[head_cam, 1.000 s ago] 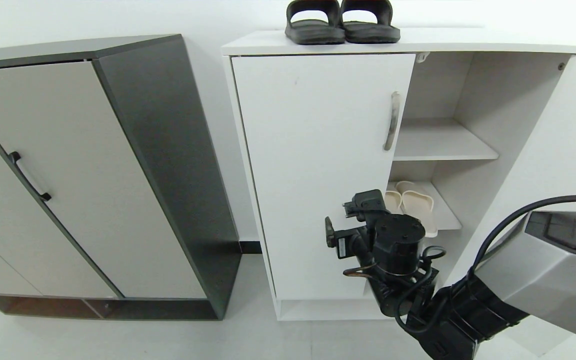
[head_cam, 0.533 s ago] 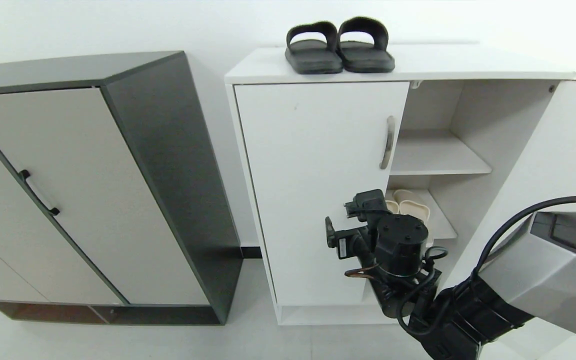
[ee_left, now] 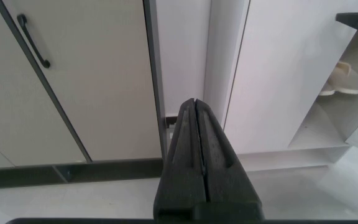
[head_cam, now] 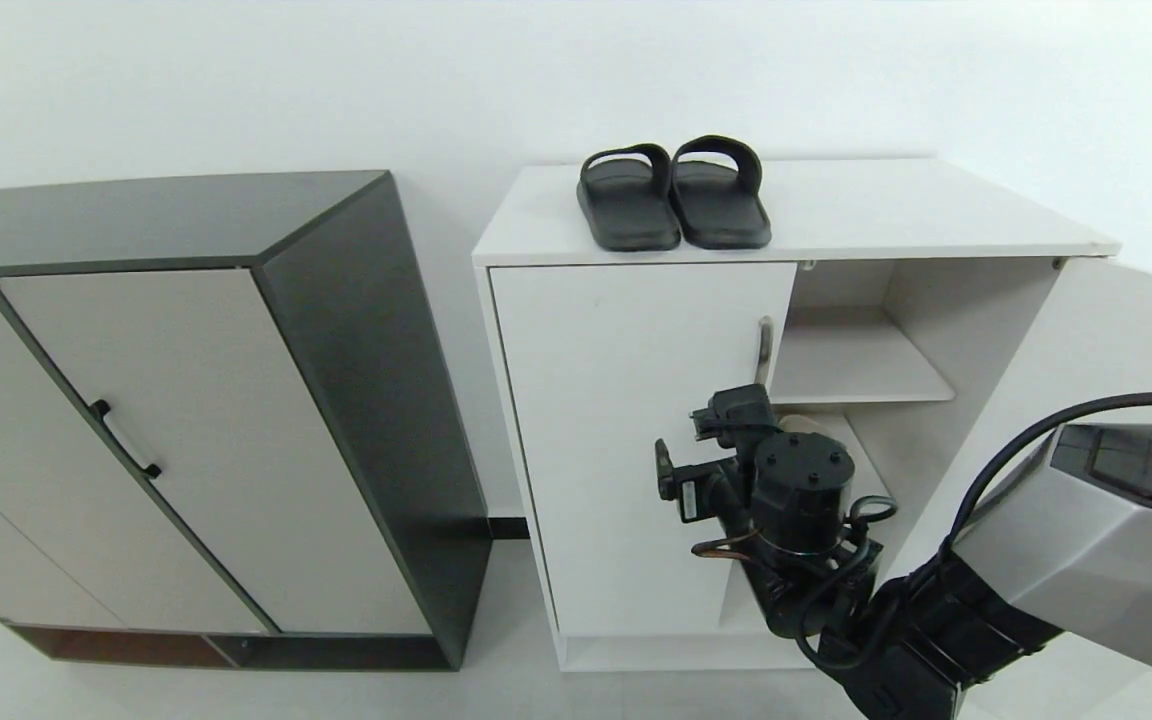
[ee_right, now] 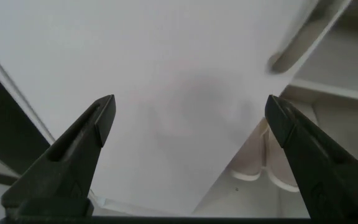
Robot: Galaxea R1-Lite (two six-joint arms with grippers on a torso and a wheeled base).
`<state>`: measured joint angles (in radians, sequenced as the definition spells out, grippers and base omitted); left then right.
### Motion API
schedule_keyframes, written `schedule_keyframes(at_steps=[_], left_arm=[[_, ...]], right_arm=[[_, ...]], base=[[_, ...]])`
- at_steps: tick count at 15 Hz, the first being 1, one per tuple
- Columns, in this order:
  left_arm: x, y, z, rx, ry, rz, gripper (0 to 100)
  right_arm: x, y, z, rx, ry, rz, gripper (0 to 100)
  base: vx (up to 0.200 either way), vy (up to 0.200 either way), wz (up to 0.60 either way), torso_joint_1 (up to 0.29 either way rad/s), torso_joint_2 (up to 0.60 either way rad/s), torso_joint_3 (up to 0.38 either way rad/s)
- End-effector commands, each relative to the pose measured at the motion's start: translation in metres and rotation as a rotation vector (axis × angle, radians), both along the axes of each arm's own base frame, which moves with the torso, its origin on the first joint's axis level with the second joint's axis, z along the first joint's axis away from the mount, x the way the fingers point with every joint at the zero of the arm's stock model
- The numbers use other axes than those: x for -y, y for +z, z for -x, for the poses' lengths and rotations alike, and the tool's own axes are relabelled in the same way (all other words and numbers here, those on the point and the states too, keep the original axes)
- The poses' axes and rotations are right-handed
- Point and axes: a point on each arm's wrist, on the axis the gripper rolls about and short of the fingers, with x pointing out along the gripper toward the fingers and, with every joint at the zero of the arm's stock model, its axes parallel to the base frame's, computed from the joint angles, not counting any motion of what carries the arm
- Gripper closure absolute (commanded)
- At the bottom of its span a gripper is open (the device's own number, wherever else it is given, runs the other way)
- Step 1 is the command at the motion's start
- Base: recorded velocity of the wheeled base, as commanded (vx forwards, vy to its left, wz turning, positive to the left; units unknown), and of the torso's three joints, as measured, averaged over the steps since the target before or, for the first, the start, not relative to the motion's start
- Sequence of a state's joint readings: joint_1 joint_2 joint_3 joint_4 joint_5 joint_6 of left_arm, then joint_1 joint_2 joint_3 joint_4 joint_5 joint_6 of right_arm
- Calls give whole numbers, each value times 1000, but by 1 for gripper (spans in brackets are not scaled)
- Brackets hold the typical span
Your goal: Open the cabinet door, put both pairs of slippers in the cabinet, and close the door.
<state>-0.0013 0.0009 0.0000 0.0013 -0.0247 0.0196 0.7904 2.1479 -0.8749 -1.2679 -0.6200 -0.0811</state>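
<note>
White cabinet (head_cam: 836,210) against the wall, two doors: left door (head_cam: 626,420) shut, plain white with a metal bar handle (head_cam: 764,350) at its inner edge; right door (head_cam: 1116,340) swung wide open. Black slippers (head_cam: 674,195), one pair of open-toe slides with a wide strap, sit side by side on the cabinet top, over the shut door, toes toward the wall. Cream slippers (ee_left: 344,79), second pair, same slide shape, lie side by side on the lower shelf inside the open half; upper shelf (head_cam: 856,370) is bare white board. Right gripper (ee_right: 190,106) is just in front of the shut left door near its handle edge, fingers spread wide apart, nothing between them. Left gripper (ee_left: 194,106) is low, facing the gap between the two cabinets, fingers pressed flat together, nothing held. Dark grey cabinet (head_cam: 366,400) with pale doors and a black handle (head_cam: 124,438) stands just left of the white one.
</note>
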Motion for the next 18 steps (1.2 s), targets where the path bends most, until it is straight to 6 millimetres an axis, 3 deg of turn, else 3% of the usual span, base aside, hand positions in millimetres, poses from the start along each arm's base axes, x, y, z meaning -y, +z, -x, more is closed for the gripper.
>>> schedule_keyframes(at_steps=[1,18], left_arm=[[0,0,0,-1,0,0,100],[0,0,0,-1,0,0,100]], right_arm=[[0,-1,1,0,3,0,0],[2,-3,5,36,24,11,0]], base=[[0,0,0,159,-461,-330],[0,0,0,209,-525,-314]])
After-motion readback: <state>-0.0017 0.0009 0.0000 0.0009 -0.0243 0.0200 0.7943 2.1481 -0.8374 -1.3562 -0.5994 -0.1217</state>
